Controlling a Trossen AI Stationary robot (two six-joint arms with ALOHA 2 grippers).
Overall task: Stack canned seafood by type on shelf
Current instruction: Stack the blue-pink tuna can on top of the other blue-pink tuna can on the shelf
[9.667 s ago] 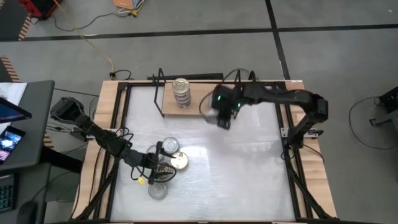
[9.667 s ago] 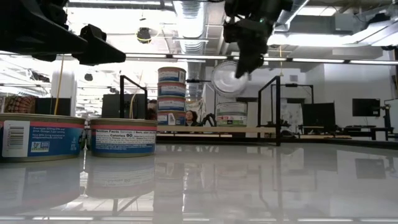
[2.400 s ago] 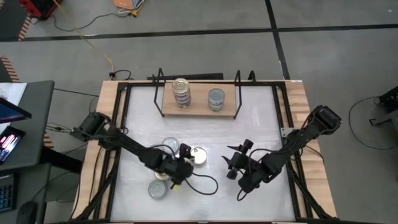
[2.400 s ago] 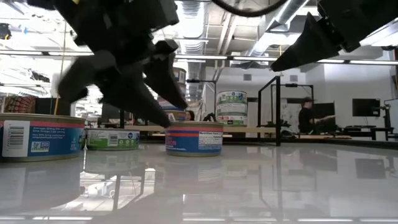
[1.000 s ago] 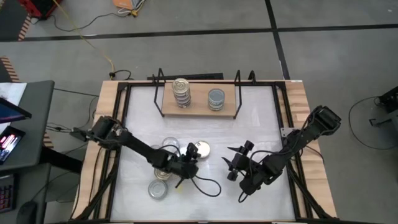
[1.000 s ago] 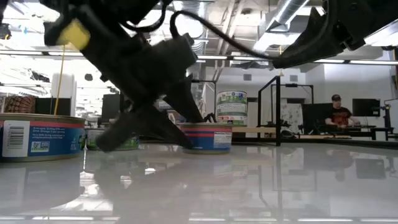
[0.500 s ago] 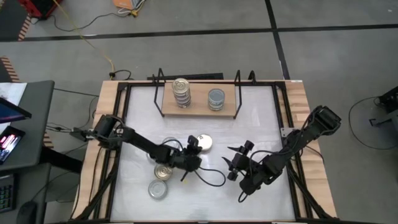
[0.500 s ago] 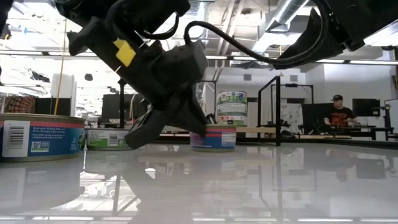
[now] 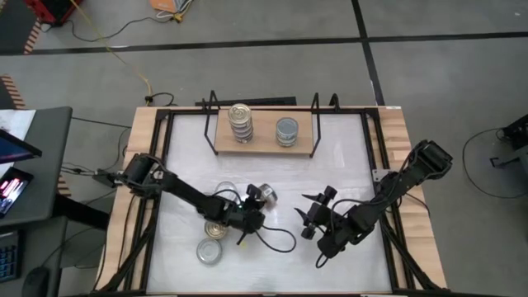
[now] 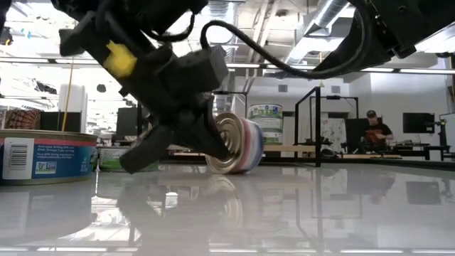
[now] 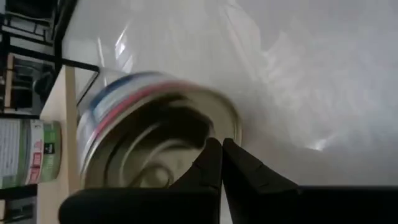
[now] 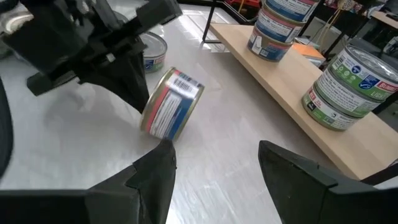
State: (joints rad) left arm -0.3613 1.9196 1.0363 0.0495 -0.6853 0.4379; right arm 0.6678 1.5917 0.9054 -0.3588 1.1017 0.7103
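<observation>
A red-and-blue-labelled tin is tipped up on its edge near the middle of the white surface, its lid facing the left gripper. That gripper's fingers are pressed together, their tips at the tin's rim, not around it. Just left of it sit four more tins: two behind or partly under the arm, one beside it and one nearer the front edge. On the shelf at the far side, a stack of tins stands left and a shorter green-labelled stack stands right, with bare board between and beyond them. The right gripper hovers right of the tipped tin, fingers spread, holding nothing; open surface lies between them.
</observation>
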